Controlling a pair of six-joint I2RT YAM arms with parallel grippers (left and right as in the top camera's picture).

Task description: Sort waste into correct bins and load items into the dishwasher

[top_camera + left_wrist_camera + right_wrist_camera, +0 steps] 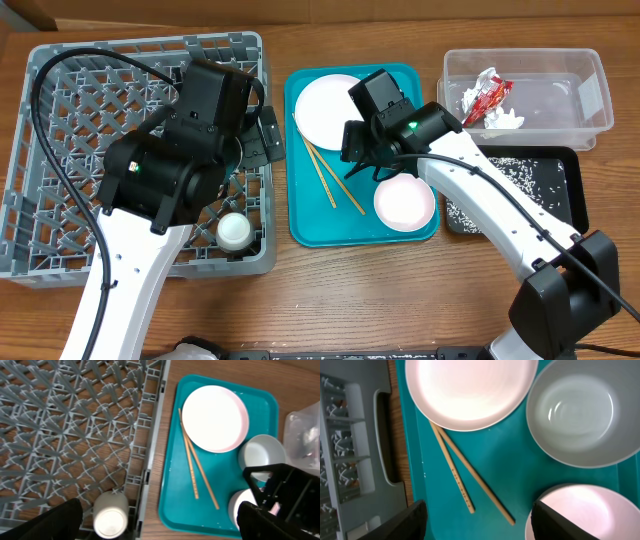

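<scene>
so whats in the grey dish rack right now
One small white cup stands near the front right corner of the rack. The rest of the visible grid floor is bare, but the left arm covers the middle, so that part can't be checked.

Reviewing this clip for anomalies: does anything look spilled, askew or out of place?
Nothing looks damaged. White rice grains lie scattered in the black tray, seemingly sorted there. The chopsticks lie splayed on the teal tray.

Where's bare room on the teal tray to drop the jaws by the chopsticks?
Free: the teal tray floor between the chopsticks and the two bowls, below the plate. Also the strip between the chopsticks and the tray's left rim. Crowded: the right side, where the bowls sit close, and the top, where the chopstick ends run under the plate rim.
</scene>
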